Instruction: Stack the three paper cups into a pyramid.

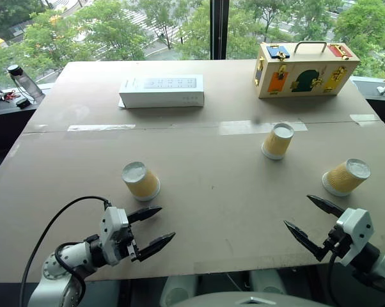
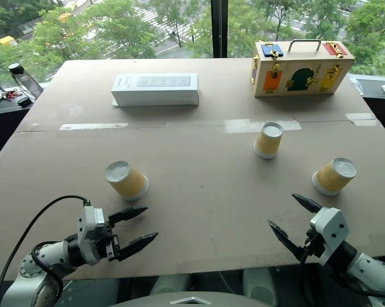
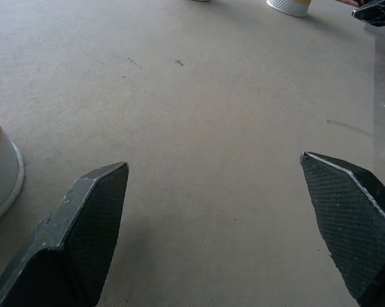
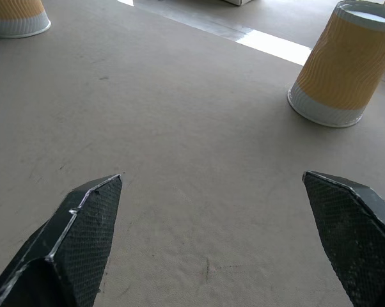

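Behind the desk [image 1: 199, 192] stood windows; three paper cups [image 1: 141, 180] lay apart, both claws [image 1: 151, 231] open, empty. Next move probably needs gathering cups.

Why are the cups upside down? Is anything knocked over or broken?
Nothing is knocked over or broken. All three cups stand upside down, rims on the table, far apart: the left cup, middle cup and right cup. That suits stacking a pyramid. Nothing spilled.
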Tool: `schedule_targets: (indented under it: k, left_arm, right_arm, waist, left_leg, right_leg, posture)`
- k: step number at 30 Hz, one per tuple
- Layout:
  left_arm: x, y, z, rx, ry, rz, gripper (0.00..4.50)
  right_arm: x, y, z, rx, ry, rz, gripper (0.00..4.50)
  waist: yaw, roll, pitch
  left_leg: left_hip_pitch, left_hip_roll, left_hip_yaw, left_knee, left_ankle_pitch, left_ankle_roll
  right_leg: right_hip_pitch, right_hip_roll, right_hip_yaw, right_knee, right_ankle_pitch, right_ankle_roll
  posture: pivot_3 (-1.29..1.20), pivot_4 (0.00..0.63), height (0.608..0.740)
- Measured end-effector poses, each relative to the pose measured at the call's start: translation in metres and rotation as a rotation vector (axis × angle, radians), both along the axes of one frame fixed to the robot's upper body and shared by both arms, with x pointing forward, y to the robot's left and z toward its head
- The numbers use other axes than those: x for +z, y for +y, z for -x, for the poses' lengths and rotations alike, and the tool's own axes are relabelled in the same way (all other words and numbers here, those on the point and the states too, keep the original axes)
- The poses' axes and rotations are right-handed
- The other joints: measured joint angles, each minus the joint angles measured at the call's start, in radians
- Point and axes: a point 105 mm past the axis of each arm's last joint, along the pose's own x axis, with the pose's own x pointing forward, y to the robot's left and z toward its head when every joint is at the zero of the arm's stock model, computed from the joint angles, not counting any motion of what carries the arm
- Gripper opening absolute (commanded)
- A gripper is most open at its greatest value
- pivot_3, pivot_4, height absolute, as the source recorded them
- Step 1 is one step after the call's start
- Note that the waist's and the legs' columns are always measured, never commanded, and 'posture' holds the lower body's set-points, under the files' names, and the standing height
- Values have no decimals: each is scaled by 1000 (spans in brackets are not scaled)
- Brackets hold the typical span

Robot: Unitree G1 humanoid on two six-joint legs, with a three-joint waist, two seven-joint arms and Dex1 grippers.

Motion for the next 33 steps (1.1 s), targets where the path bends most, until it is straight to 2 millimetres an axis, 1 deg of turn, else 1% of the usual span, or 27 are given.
schedule_targets:
  k: [3,7,9,12,15,16,17,20,21,22,24,25,26,28,30,33]
  left_arm:
    - [4,2,-1,6,13,13,4423]
    - [30,13,-9,28,-47,41,4423]
    - [38,18,-10,44,-56,62,4423]
    - [40,25,-7,75,-38,79,4423]
    - [39,40,-3,141,-12,73,4423]
    - [38,49,-3,181,-1,72,4423]
    - [36,59,-4,226,13,70,4423]
    - [37,70,-10,289,16,71,4423]
    - [36,69,-10,321,11,74,4423]
    - [35,62,-8,332,-2,81,4423]
    - [28,34,-4,312,1,108,4423]
    - [26,25,-4,294,5,108,4423]
    - [26,21,-6,284,-1,94,4423]
    - [33,19,-16,268,-47,53,4423]
    - [44,17,-32,261,-111,25,4423]
    - [47,14,-38,254,-120,22,4423]
  right_arm:
    - [1,1,-1,4,-4,-1,4500]
    - [5,7,-5,37,-30,-15,4500]
    - [7,13,-8,60,-44,-27,4500]
    - [13,21,-11,100,-65,-29,4500]
    - [22,37,-7,232,-64,-9,4500]
    - [30,43,-5,277,-72,-22,4500]
    - [37,50,-3,322,-80,-39,4500]
    - [46,61,0,395,-82,-62,4500]
    - [48,63,0,413,-82,-67,4500]
    - [49,64,0,418,-79,-72,4500]
    - [49,65,0,421,-70,-78,4500]
    - [49,65,0,420,-67,-79,4500]
    - [48,64,0,420,-66,-79,4500]
    - [47,64,-1,416,-63,-77,4500]
    - [46,62,-2,404,-60,-73,4500]
    - [44,61,-1,391,-60,-81,4500]
  waist:
    - [0,0,0]
    - [-1,0,0]
    - [-3,0,0]
    - [-6,0,0]
    - [-6,0,0]
    - [-5,0,0]
    - [-4,0,0]
    - [4,-3,-1]
    - [5,-4,-2]
    - [4,-5,-2]
    - [3,-7,-3]
    - [4,-8,-3]
    - [8,-8,-3]
    - [18,-7,-3]
    - [23,-6,-3]
    - [17,-5,-3]
  left_leg:
    - [0,0,0,0,0,0]
    - [0,1,0,0,0,0]
    - [0,0,0,0,0,0]
    - [0,0,0,0,0,0]
    - [1,0,0,0,0,0]
    - [0,0,-1,0,0,0]
    - [1,0,-1,0,0,0]
    - [0,0,-2,1,0,0]
    - [0,0,-2,1,0,0]
    - [0,0,-1,1,0,0]
    - [0,0,0,1,0,0]
    - [0,0,0,1,0,0]
    - [0,-1,-1,1,0,0]
    - [1,0,-3,1,0,0]
    - [1,1,-3,1,0,0]
    - [1,1,-1,1,0,0]
  right_leg:
    - [0,0,0,0,0,0]
    - [0,0,0,0,0,0]
    - [0,0,0,0,0,0]
    - [0,0,0,0,0,0]
    - [0,0,0,0,0,0]
    - [0,0,0,0,0,0]
    - [0,0,-1,1,0,0]
    - [1,0,-2,1,0,0]
    - [1,0,-2,0,0,0]
    - [2,-1,-1,0,0,0]
    - [2,-2,1,-1,0,0]
    - [2,-1,0,-1,1,-1]
    - [2,0,-1,-1,1,-1]
    - [2,1,-3,1,0,0]
    - [2,2,-4,1,0,0]
    - [2,1,-2,1,0,0]
  posture:
    - [0,150,740]
    - [0,150,740]
    - [0,150,740]
    - [0,150,740]
    - [0,150,740]
    - [0,150,740]
    - [0,150,740]
    - [0,150,740]
    - [0,150,740]
    - [0,150,740]
    - [0,150,740]
    - [0,150,740]
    - [0,150,740]
    - [0,150,740]
    - [0,150,740]
    - [0,150,740]
